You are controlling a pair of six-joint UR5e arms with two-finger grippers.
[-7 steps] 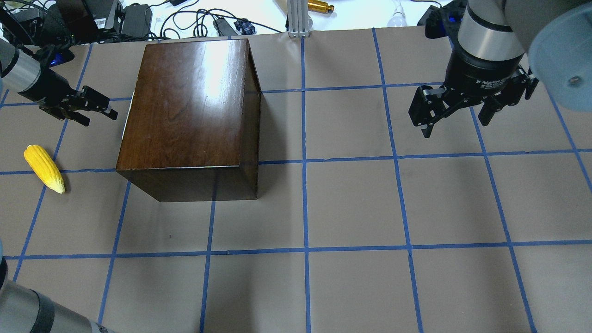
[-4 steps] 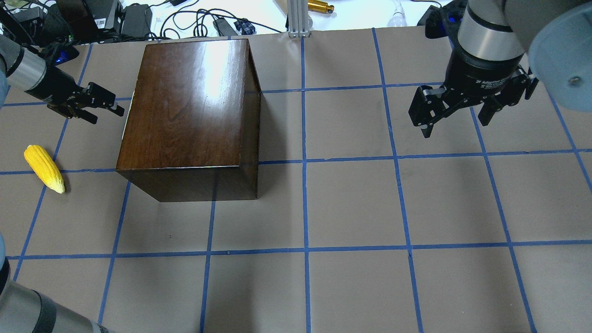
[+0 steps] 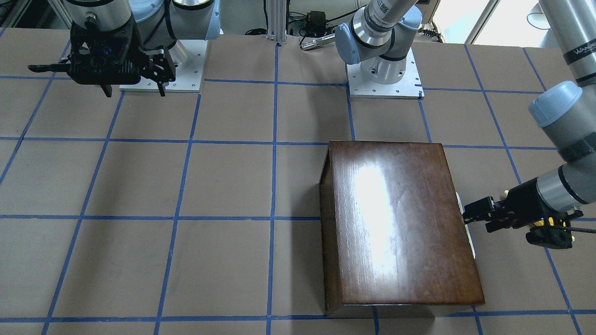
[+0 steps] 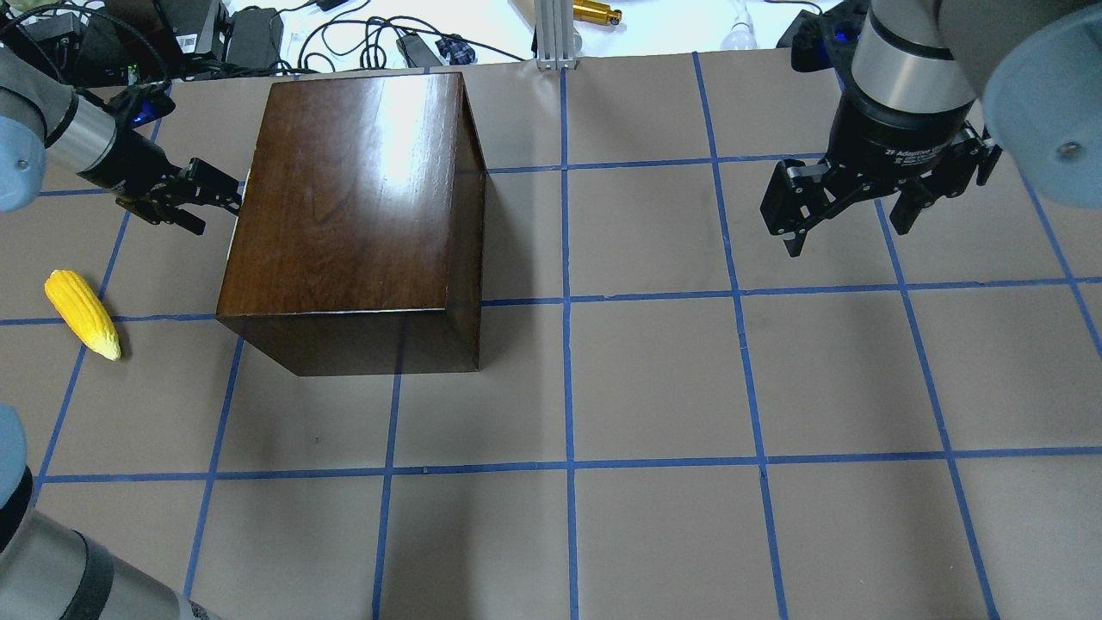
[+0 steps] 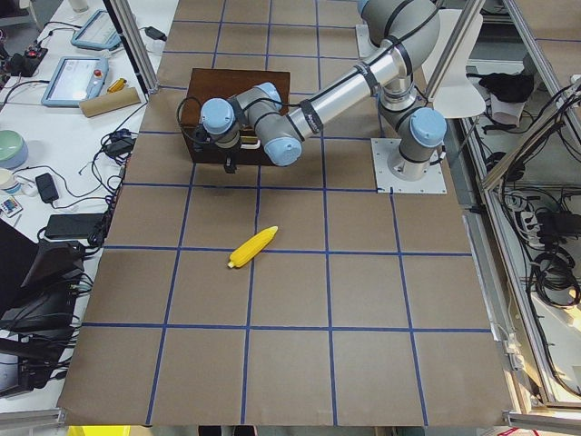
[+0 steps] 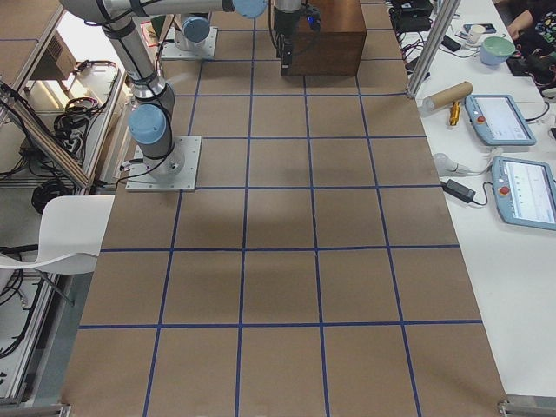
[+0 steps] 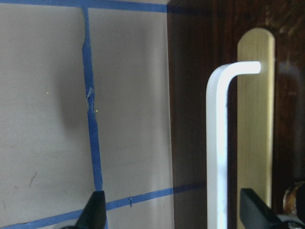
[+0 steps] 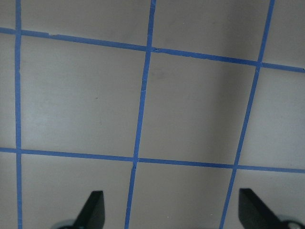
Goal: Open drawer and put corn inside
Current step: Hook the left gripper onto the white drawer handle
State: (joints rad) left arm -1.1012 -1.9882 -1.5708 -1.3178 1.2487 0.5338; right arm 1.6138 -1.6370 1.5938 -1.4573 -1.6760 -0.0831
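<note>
Corn (image 4: 82, 314): bright yellow cob, bumpy kernels, tapering to a point. It lies flat on the table (image 4: 654, 387), on the left of the box (image 4: 344, 189) and apart from it, pointed end toward the robot.

Drawer (image 7: 195, 133) is closed. Its dark glossy front with a white pull (image 7: 217, 143) over a brass-coloured plate (image 7: 256, 119) sits in the box's left face.

Left tool (image 4: 219, 205) is spread wide, level with that face, one finger on each side of the pull, nothing gripped. Right tool (image 4: 848, 237) is also wide and empty, above bare table well to the right.

Visibility:
- Overhead shows the drawer front only as a thin white sliver at the box edge.
- The wrist view cuts the pull off at the bottom.
- The left side view has the arm covering the drawer front.
- Corn is partly hidden behind the left gripper in the front view.
</note>
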